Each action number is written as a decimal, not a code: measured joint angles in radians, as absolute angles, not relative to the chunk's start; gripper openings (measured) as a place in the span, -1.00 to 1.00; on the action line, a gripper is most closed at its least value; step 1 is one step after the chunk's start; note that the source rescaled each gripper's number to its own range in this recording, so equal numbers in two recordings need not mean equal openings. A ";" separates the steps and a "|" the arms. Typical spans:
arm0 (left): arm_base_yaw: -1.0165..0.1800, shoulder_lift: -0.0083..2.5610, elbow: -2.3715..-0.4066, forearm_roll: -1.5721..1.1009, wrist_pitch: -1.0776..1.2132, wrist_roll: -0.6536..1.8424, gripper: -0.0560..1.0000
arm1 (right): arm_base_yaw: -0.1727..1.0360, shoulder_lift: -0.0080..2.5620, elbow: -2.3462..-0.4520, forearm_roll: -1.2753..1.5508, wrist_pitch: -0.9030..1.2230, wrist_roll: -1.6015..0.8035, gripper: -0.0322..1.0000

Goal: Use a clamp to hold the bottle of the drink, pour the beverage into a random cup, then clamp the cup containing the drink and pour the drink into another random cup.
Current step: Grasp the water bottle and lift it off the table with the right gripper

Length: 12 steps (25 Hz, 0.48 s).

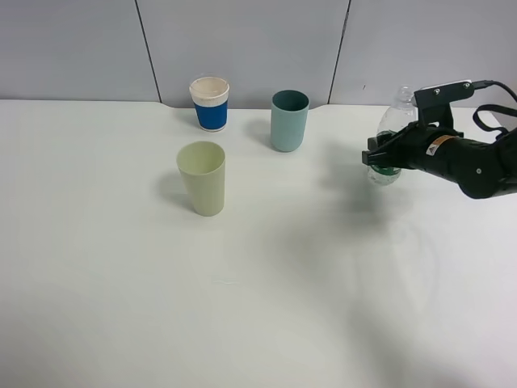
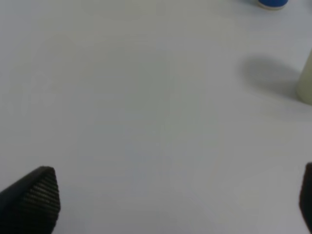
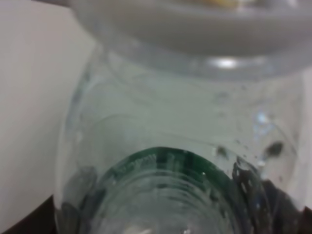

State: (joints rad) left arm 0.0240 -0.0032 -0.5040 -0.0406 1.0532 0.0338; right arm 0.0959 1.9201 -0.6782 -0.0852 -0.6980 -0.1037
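The bottle (image 1: 393, 120) stands roughly upright at the right of the overhead frame, a little below the back edge of the worktop (image 1: 242, 307). Its clear shoulder and neck show above the right claw (image 1: 381, 153), and a strip of green label shows below it. The right claw is clenched around the bottle's middle. Whether the bottle's base touches the worktop I cannot tell. In the right wrist view the bottle (image 3: 175, 146) fills nearly the whole frame, clear plastic with the green band low in the picture.

The right arm (image 1: 468, 162) comes in from the right edge, forearm about level, reaching left.

To the left of the bottle, well apart from it, stand three cups: a teal cup (image 1: 289, 120) nearest, a white cup with a blue band (image 1: 210, 103) further left at the back, and a pale yellow-green cup (image 1: 202, 178) in front of those two.

The left claw (image 2: 170, 197) is released, its dark ribbed fingertips (image 2: 36, 195) set wide in the lower corners of its wrist view, above bare worktop.
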 joint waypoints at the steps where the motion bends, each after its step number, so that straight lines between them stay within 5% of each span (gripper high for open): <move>1: 0.024 -0.003 -0.504 -0.041 1.053 0.034 1.00 | 0.103 1.907 -0.678 -0.088 -0.676 -0.104 -0.91; 12: 0.024 -0.003 -0.504 -0.041 1.053 0.034 1.00 | 0.245 1.741 -0.676 -0.090 -0.582 -0.101 -0.91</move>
